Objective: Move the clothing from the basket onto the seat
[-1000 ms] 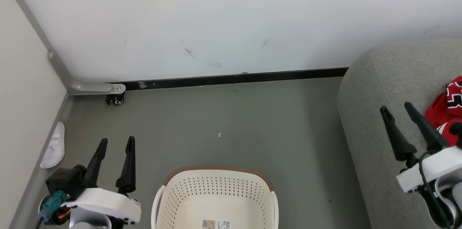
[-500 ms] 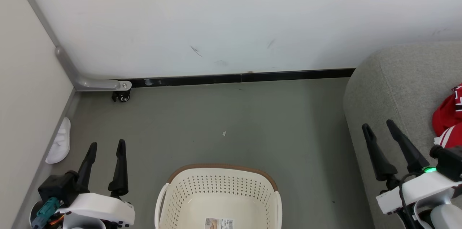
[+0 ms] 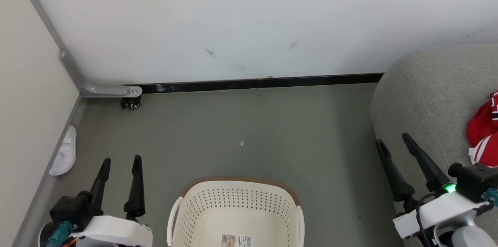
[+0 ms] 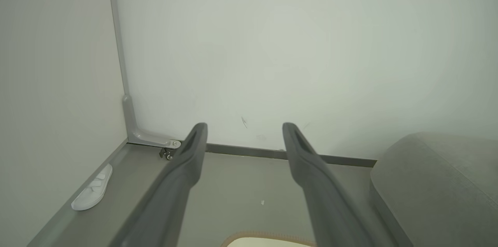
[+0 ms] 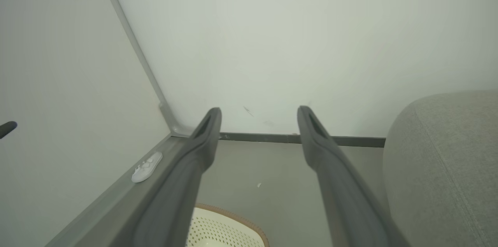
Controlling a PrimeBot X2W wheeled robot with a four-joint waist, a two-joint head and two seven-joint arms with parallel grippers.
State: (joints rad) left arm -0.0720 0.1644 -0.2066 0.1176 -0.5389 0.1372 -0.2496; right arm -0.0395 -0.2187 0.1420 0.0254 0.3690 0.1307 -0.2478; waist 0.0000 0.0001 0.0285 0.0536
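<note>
While both claws stand with their dark fingers spread apart and nothing between them, the red sports clothing (image 3: 482, 128) lies crumpled on the grey upholstered seat (image 3: 424, 87), to the right of the right claw (image 3: 392, 140) and clear of its fingers. The right claw hovers over the seat's left edge, its tips pointing toward the white wall. The cream laundry basket (image 3: 237, 180) stands on the floor between the two claws, nearer the left claw (image 3: 121, 159), with a printed label (image 3: 236, 240) on its bottom. Left of the left claw, a white slipper (image 3: 64, 155) lies along the side wall. Ahead of its tips a small caster wheel (image 3: 132, 104) sits in the corner.
</note>
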